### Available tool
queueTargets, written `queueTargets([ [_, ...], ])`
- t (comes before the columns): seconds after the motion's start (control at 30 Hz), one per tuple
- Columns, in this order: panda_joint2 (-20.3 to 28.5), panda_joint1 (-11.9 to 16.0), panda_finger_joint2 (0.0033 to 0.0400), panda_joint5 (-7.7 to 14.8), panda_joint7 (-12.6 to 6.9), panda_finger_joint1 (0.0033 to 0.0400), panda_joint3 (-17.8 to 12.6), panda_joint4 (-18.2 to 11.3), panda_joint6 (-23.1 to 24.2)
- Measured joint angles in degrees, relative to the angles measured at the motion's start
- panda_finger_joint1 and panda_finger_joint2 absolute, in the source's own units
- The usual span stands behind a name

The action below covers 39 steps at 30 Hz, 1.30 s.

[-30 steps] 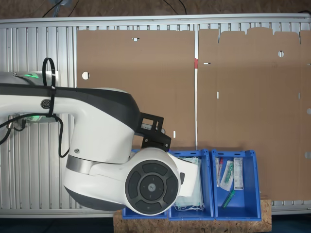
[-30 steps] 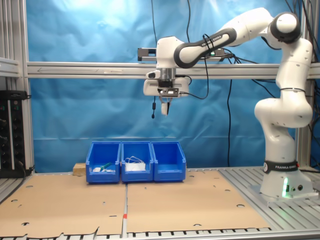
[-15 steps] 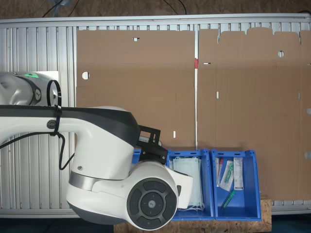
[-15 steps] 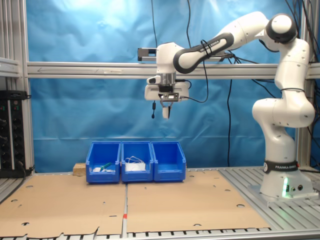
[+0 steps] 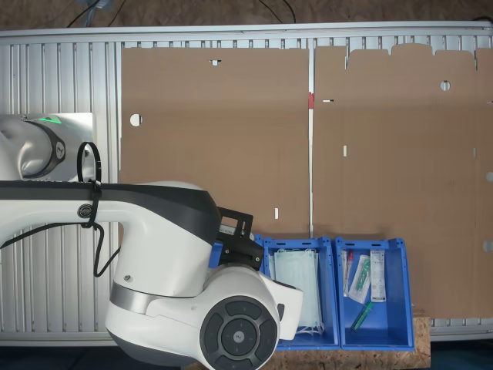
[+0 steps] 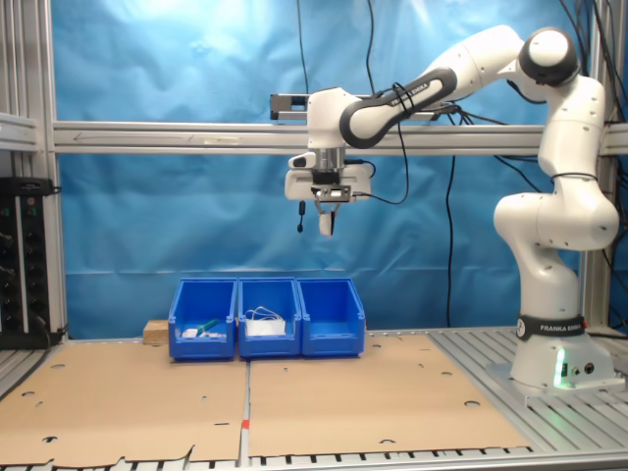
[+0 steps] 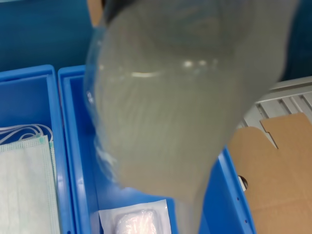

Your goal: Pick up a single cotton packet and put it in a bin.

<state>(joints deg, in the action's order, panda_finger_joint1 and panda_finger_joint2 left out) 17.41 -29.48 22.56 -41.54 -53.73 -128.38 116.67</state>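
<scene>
Arm [image 6: 549,196]: white, reaching high over the bench from its base at the second exterior view's right. Cardboard sheets [image 5: 308,139]: flat, covering the bench. Bins: three blue, in a row against the backdrop; the mask bin [image 6: 268,316] in the middle, the bin [image 6: 332,316] beside it on the arm's side, directly under the wrist. Gripper [image 6: 326,222]: well above the bin, pointing down; the jaws are clamped on a packet, the wrist view being blocked by a blurred, pale, translucent shape, the held packet. Packet [image 7: 136,220]: white, lying on the bin's floor in the wrist view. Handling note: descend straight, stay clear of the bin walls, and open to release the held packet.
</scene>
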Motion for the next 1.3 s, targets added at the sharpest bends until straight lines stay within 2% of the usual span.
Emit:
queueTargets([
  [0.67,0.03,-0.80,0.0054,0.16,0.00,0.0054,-0.86,0.00,0.19],
  [1.0,0.03,-0.94,0.0054,2.75,0.00,0.0054,-2.18,0.00,0.41],
  [1.3,0.02,-1.06,0.0054,3.95,0.00,0.0054,-2.93,0.00,2.60],
])
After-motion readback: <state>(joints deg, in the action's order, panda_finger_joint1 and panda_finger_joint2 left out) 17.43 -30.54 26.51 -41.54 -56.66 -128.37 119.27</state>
